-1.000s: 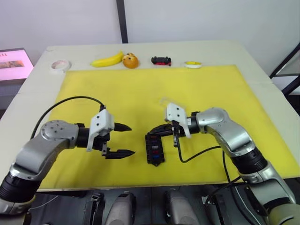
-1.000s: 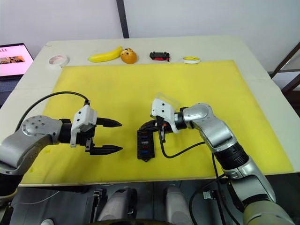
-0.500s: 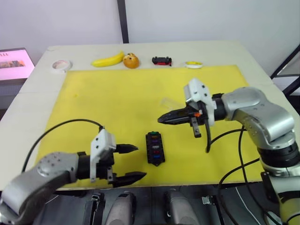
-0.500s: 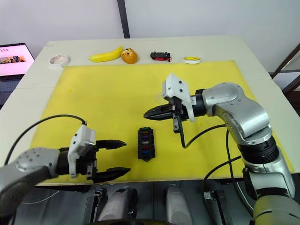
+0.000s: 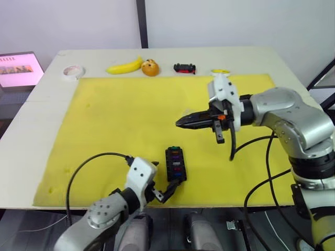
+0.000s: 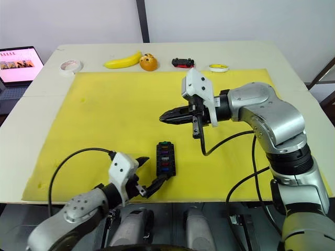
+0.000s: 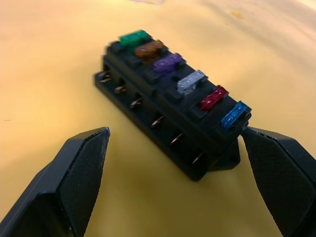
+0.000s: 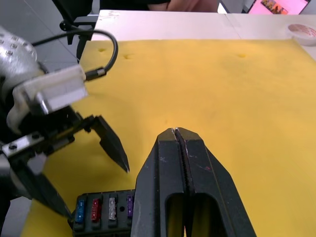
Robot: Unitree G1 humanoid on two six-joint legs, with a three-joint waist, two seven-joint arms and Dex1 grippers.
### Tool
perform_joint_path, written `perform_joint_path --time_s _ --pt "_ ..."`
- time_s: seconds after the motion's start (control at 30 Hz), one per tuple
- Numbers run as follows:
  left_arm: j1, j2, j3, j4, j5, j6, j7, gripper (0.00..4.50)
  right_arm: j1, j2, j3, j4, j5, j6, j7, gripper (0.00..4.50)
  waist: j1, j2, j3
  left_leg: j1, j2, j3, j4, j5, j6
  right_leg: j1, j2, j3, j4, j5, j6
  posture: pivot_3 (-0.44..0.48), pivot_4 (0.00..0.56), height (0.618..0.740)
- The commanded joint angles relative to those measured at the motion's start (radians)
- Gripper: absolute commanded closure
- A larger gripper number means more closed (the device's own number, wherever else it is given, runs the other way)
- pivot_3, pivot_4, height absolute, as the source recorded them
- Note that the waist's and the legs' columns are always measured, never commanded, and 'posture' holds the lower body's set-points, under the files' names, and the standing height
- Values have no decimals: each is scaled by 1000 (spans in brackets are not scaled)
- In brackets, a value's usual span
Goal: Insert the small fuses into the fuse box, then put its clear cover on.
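On the yellow mat [image 5: 125, 110] covering my table, the fuse box [image 5: 175, 163] holds six small fuses [image 7: 190, 81], my left claw [image 6: 147, 178] gaping emptily around its near end, my right claw [image 6: 166, 117] closed, empty, raised above

Lab: foam-matted test table [image 5: 47, 104], laptop [image 5: 18, 68].

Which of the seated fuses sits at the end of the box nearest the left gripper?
The blue fuse, last in the row beside the red one; green sits at the far end.

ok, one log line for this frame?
fuse box: six fuses seated, uncovered | left gripper: open, straddling box | right gripper: shut, raised above mat
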Motion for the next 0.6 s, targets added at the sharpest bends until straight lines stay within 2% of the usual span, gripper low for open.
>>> perform_joint_path --time_s 0.03,0.4,0.6 --pt "-3 -20 -20 12 19 -12 8 0 -8 -15 -12 -31 7 -6 0 4491 -1 0 0 0 0 0 0 0 0 0 0 0 0 0 0 0 150 740" --pt "-71 -106 -30 122 78 -37 28 0 -13 -19 -12 -22 -9 -13 -17 4491 0 0 0 0 0 0 0 0 0 1 0 0 0 0 0 0 150 740" --pt "-54 -81 49 98 94 -35 26 0 -9 -15 -14 -34 -3 -9 -31 4491 -3 0 0 0 1 0 0 0 0 1 1 0 0 0 0 0 150 740"
